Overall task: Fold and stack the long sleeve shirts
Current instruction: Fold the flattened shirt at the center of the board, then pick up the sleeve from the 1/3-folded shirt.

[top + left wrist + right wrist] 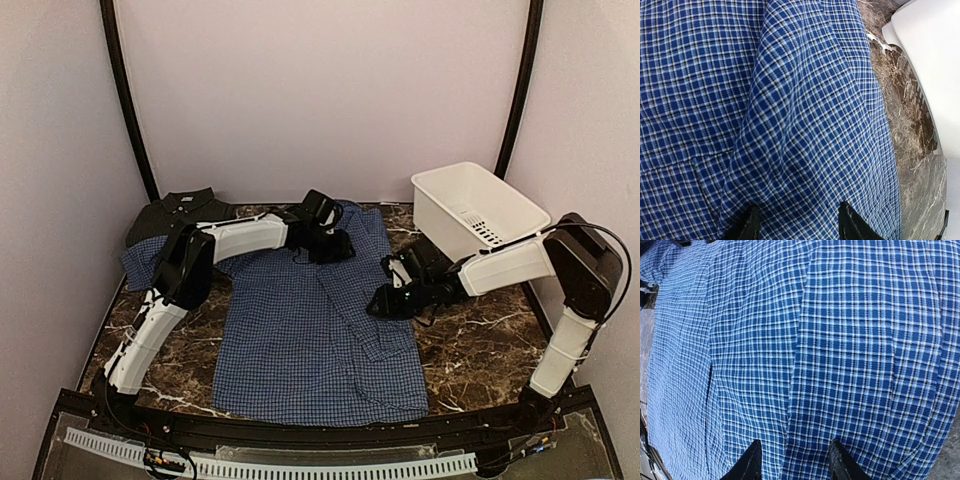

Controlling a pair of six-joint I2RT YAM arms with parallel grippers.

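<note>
blue shirt (310, 340) flat, dark shirt (180, 212) behind

Soft, even overhead light casts only faint shadows. Both wrist views are bright, the blue shirt (850, 350) crisp; the white basket (932, 60) is blown out.

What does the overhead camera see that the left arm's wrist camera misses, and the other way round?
Only overhead: both arms, the right gripper, a dark shirt at the far left, and the whole blue checked shirt spread out. Only the left wrist: the left gripper with its parted fingertips over a raised fold, and the fine weave. Both: that blue shirt, the marble table and the white basket.
</note>
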